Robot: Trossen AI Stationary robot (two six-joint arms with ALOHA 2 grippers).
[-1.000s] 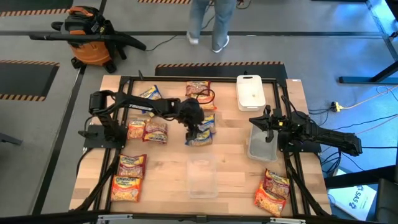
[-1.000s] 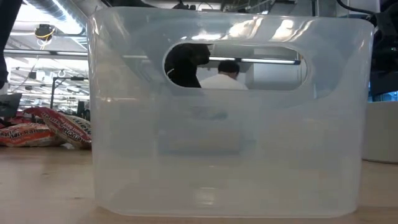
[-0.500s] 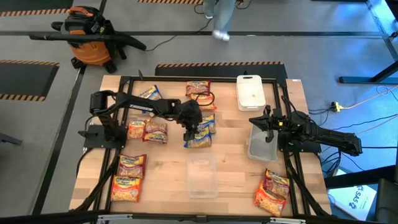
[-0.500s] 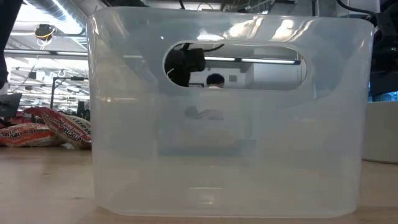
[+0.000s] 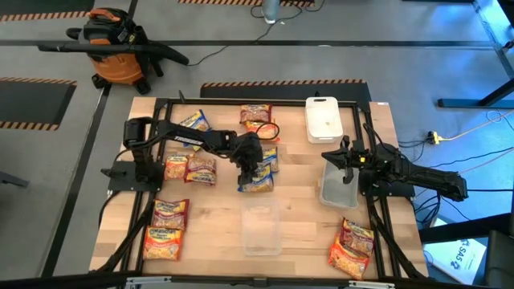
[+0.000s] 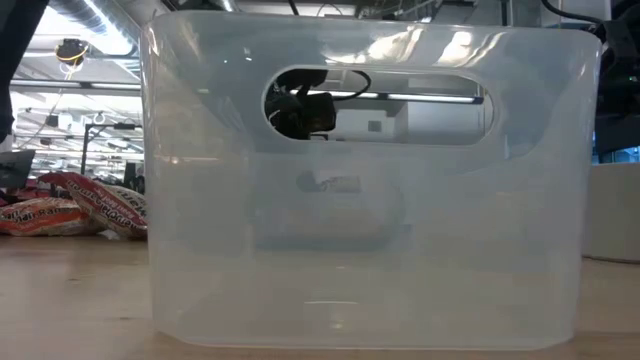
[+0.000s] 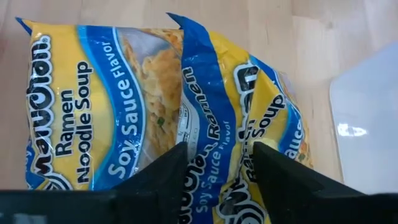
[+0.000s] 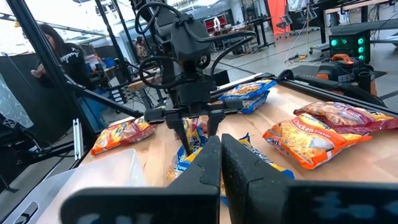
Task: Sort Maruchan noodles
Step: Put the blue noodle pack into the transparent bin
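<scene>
High view: left tool [image 5: 254,170] lower on blue packets [image 5: 259,178]

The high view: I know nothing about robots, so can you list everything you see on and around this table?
Blue packets: at least three, blue-and-yellow, most mid-table, one top left.
Orange packets: about four, orange-and-yellow, two left, one top middle, one bottom right.
Red packets: about three, dark red, left, top, bottom right.
Containers: two, clear, bottom centre and right.
Other container: one, white, top right.
Vacuum: one, orange-black, on the floor.
Person: one, dark top, beyond the table.
Left gripper: one, black, open over the middle blue packets.
Right gripper: one, black, shut, by the right container.
</scene>
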